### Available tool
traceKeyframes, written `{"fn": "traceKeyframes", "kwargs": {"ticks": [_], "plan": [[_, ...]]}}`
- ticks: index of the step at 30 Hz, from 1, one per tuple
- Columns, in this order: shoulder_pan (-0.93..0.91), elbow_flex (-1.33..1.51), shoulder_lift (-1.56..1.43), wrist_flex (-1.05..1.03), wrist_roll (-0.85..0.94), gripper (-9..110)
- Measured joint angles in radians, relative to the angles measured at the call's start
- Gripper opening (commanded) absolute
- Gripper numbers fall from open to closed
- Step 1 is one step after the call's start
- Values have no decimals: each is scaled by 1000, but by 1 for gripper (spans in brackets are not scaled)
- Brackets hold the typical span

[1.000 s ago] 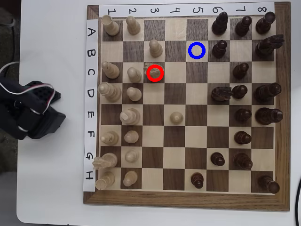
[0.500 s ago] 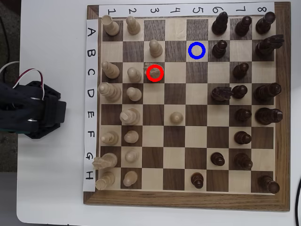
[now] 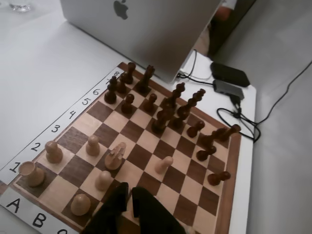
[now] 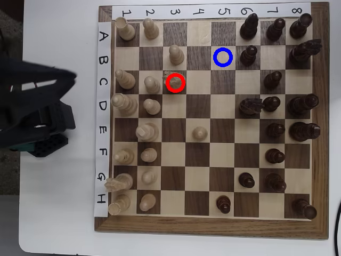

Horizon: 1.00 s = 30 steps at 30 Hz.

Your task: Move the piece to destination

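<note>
Fingers (image 3: 129, 197) of mine poke up from the bottom edge of the wrist view, two dark tips nearly pressed together with only a thin slit between them, grasping nothing. From overhead my arm (image 4: 32, 106) is a dark blur over the white worktop (image 4: 58, 202), left of the chessboard (image 4: 210, 226) and clear of it, so there I cannot make the tips out. The piece (image 4: 173, 81), a tan knight, stands on C3 inside the red ring (image 4: 175, 83), just right of a pale pawn (image 4: 153, 84) on C2. The destination (image 4: 222, 57) is the blue-ringed light square on B5, bare, just left of a dark pawn (image 4: 249, 54) on B6.
</note>
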<state>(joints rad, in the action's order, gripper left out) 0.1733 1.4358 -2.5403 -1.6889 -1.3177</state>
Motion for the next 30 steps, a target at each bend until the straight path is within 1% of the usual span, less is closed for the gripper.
{"fn": "traceKeyframes", "kwargs": {"ticks": [6,10,12,17,21,30], "plan": [[9,3,101,0,-20,0],[9,29,167,0,-69,1],[6,72,187,11,-97,4],[-8,184,242,69,-160,6],[-6,196,295,98,-198,11],[0,282,337,199,-212,17]]}}
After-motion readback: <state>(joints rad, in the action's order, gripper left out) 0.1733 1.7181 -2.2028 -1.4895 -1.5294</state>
